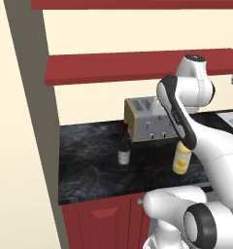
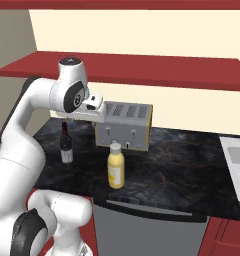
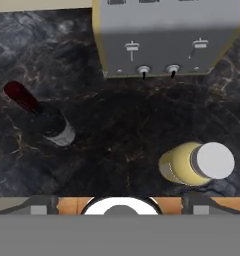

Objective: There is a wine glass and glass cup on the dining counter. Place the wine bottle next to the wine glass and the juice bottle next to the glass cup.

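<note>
Gripper: fingertips not to be made out in any view, so whether the pincer stands apart or together cannot be told; the hand hangs above the worktop, looking down on it.

Wine bottle (image 1: pixel 124 151): upright on the black marbled worktop (image 1: pixel 89 165), centre-left of the left base view; dark body, dark red neck, pale label band; the label is too small and blurred to read; in the right base view (image 2: pixel 66 145) it stands at the left, in full view beside the white arm; in the hand view (image 3: pixel 39 116) it shows at the left, seen from above.

Juice bottle (image 2: pixel 116 166): upright, yellow with white cap, just left of centre in the right base view, in front of the toaster and well apart from the wine bottle; in the left base view (image 1: pixel 181 160) its cap and upper part are hidden behind the arm; lower right of the hand view (image 3: pixel 197 163); a pale mark on its front, no writing legible.

Toaster (image 2: pixel 124 125): grey with yellowish sides, at the back of the worktop, levers and knobs facing front; partly covered by the arm in the left base view (image 1: pixel 145 119).

Red shelf (image 2: pixel 142 67): on the wall above; red cabinet doors (image 1: pixel 104 221) below the worktop.
</note>
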